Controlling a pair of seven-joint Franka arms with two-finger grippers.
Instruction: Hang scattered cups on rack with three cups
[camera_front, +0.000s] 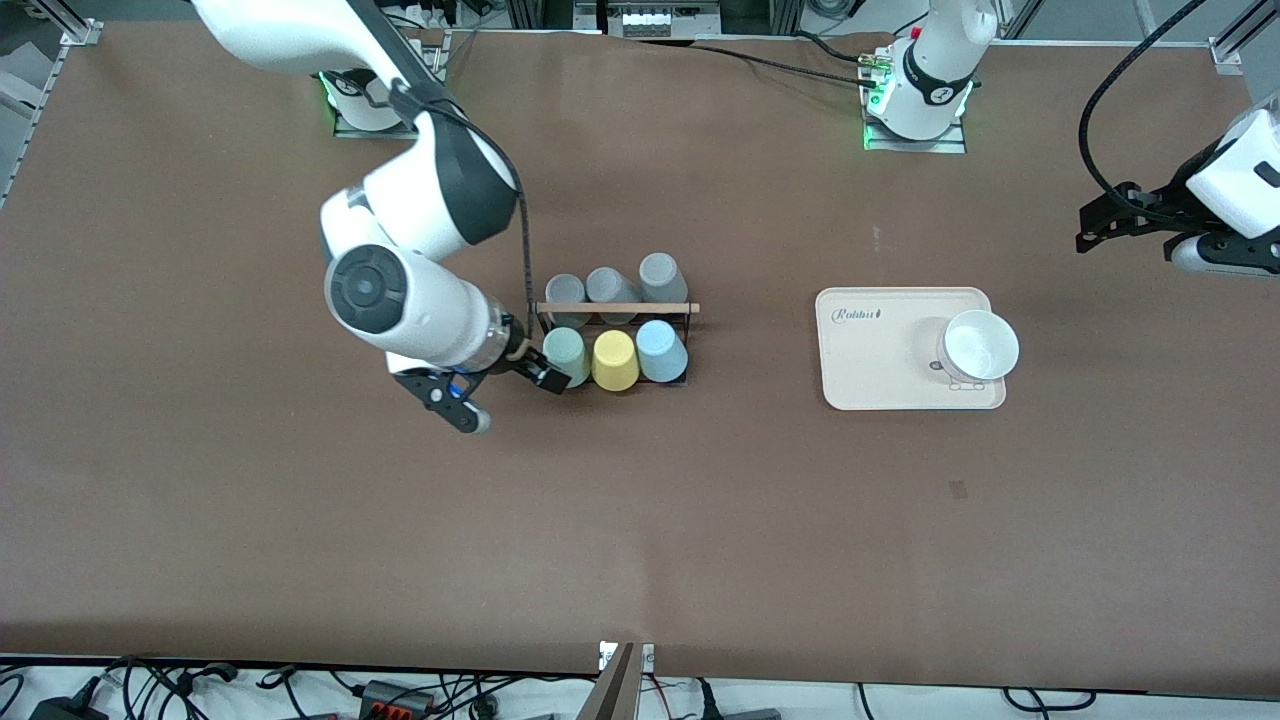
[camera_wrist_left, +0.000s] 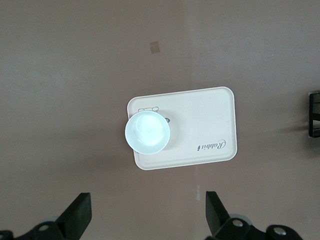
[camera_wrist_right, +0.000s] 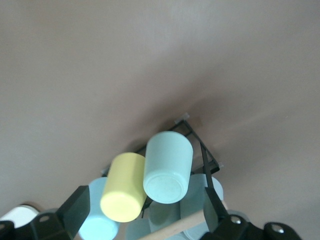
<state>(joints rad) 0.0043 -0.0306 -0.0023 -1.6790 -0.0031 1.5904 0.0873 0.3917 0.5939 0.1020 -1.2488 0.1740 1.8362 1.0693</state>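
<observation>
The black wire rack (camera_front: 615, 308) with its wooden rod stands mid-table. Its row nearer the front camera holds the mint green cup (camera_front: 566, 356), a yellow cup (camera_front: 614, 360) and the light blue cup (camera_front: 661, 350), all on pegs. Three grey cups (camera_front: 610, 286) fill the farther row. My right gripper (camera_front: 503, 394) is open and empty, well above the table at the rack's end toward the right arm, one finger close to the mint cup. The right wrist view shows the mint cup (camera_wrist_right: 167, 167), yellow cup (camera_wrist_right: 125, 187), blue cup (camera_wrist_right: 97, 222) and rack wire (camera_wrist_right: 200, 145) just ahead of the gripper (camera_wrist_right: 145, 215). My left gripper (camera_front: 1130, 215) is open and empty and waits.
A beige tray (camera_front: 870, 360) with a white bowl (camera_front: 981, 345) on it lies toward the left arm's end of the table. The left wrist view shows the tray (camera_wrist_left: 200, 125) and bowl (camera_wrist_left: 147, 132) below the gripper (camera_wrist_left: 147, 220).
</observation>
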